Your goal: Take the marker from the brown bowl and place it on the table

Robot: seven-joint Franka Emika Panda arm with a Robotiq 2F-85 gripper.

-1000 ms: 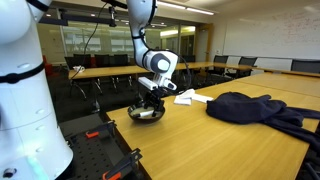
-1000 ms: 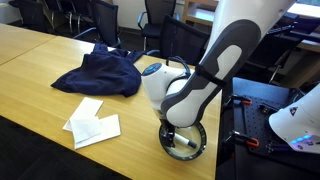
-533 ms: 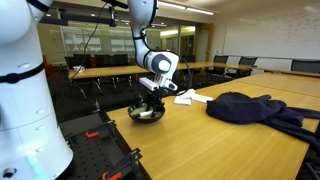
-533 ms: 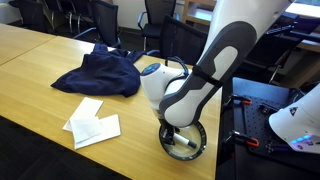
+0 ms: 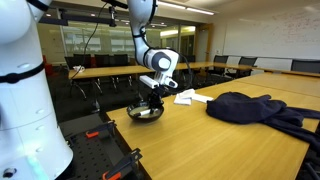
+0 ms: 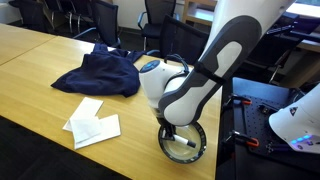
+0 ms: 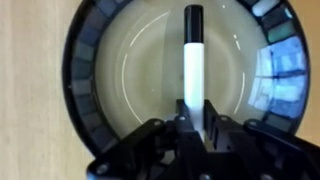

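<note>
Meeting room, long wooden tables, dark chairs and glass partitions at the back.

Surface: the table (image 5: pixel 225 140), light tan top, filling the lower right in an exterior view.

Item 1: the brown bowl (image 7: pixel 78 70), dark rim, pale inside, filling most of the wrist view. It sits at lower centre in both exterior views, near the table edge.

Item 2: the marker (image 7: pixel 193 55), white barrel, dark cap toward the top of the wrist view, centred over the bowl's inside. I judge it light, stiff and smooth, apt to swivel or slip if pinched near one end. Mid-barrel is the better hold.

Item 3: the gripper (image 7: pixel 195 108), bottom centre of the wrist view. I read its jaws as drawn in narrow, clamped on the marker's lower, uncapped end, one finger on each side. Whether the marker is clear of the bowl floor I cannot tell.

Sundries: dark blue cloth (image 6: pixel 100 72), white paper (image 6: pixel 92 125), both apart from the bowl.
</note>
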